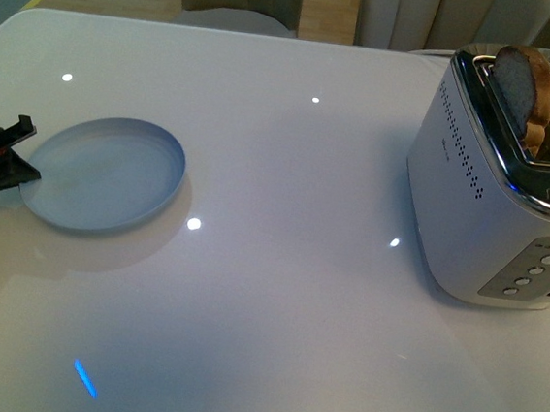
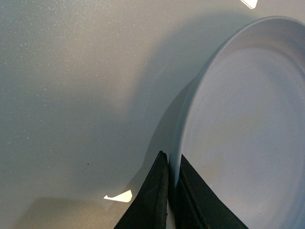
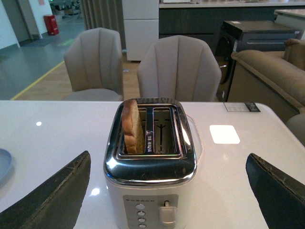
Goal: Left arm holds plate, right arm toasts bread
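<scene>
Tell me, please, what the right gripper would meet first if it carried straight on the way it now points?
Most likely nothing on the table: it would pass above the toaster, which appears dead centre between the open right gripper's fingers, front panel facing the wrist camera. The bread standing in its slot lies higher and further back. Exact depth is unclear.

No legible text: small print on the toaster [image 3: 150, 162] front and side is too blurred to read.
</scene>
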Controlling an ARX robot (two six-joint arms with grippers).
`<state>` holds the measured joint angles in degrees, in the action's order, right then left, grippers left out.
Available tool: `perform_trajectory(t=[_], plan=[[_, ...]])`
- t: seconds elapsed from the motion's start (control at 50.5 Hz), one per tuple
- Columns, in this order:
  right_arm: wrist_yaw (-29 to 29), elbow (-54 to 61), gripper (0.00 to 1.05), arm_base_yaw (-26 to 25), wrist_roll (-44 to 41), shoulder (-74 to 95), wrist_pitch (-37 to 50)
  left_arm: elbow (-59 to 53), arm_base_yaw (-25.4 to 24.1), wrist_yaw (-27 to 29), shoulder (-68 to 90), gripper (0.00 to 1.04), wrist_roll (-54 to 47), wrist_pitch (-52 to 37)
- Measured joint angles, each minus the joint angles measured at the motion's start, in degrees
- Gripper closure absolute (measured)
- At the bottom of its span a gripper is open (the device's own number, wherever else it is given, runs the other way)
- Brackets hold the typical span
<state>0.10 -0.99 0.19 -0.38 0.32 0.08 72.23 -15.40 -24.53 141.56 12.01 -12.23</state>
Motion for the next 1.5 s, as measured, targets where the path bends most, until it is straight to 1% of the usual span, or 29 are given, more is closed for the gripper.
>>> perform_trajectory(t=[0.059,0.158,0.238,0.317,0.416,0.435,0.475,0.495,0.594,0.614,0.673,0.871,1.01,1.109,1.188,1.346,1.504], plan=[[0.0,0.0,0.09,0.0,0.0,0.0,0.0,0.0,0.0,0.1,0.0,1.01,0.0,0.3],[0.0,0.0,0.09,0.0,0.0,0.0,0.0,0.0,0.0,0.7,0.1,0.82,-0.3,0.7],[0.0,0.0,0.09,0.0,0.0,0.0,0.0,0.0,0.0,0.9,0.2,0.69,-0.4,0.9],[0.0,0.0,0.09,0.0,0.0,0.0,0.0,0.0,0.0,0.7,0.2,0.52,-0.4,1.0],[0.0,0.0,0.09,0.0,0.0,0.0,0.0,0.0,-0.1,0.2,0.1,0.34,-0.4,0.8],[0.0,0.0,0.09,0.0,0.0,0.0,0.0,0.0,-0.1,0.1,0.0,0.29,-0.4,0.6],[0.0,0.0,0.09,0.0,0.0,0.0,0.0,0.0,-0.1,0.0,-0.2,0.24,-0.4,0.5],[0.0,0.0,0.09,0.0,0.0,0.0,0.0,0.0,-0.2,0.0,-0.3,0.19,-0.4,0.3],[0.0,0.0,0.09,0.0,0.0,0.0,0.0,-0.7,-0.5,-0.1,-1.2,0.07,-0.4,-0.3],[0.0,0.0,0.09,0.0,0.0,0.0,0.0,-1.0,-0.7,-0.2,-1.5,0.06,-0.4,-0.6],[0.0,0.0,0.09,0.0,0.0,0.0,0.0,-2.1,-1.4,-0.1,-3.0,0.08,-0.2,-1.6],[0.0,0.0,0.09,0.0,0.0,0.0,0.0,-4.7,-3.3,0.3,-10.3,0.07,-0.4,-4.8],[0.0,0.0,0.09,0.0,0.0,0.0,0.0,-8.3,-3.8,0.5,-19.1,0.07,-1.2,-8.2],[0.0,0.0,0.09,0.0,0.0,0.0,0.0,-13.8,-2.9,-0.9,-26.4,0.07,-1.7,-12.5],[0.0,0.0,0.09,0.0,0.0,0.0,0.0,-18.6,-1.6,-1.0,-32.5,0.07,-1.9,-15.8],[0.0,0.0,0.09,0.0,0.0,0.0,0.0,-28.6,1.3,1.7,-45.0,0.07,-1.8,-23.1],[0.0,0.0,0.09,0.0,0.0,0.0,0.0,-35.3,2.8,4.8,-52.4,0.07,-1.3,-27.5]])
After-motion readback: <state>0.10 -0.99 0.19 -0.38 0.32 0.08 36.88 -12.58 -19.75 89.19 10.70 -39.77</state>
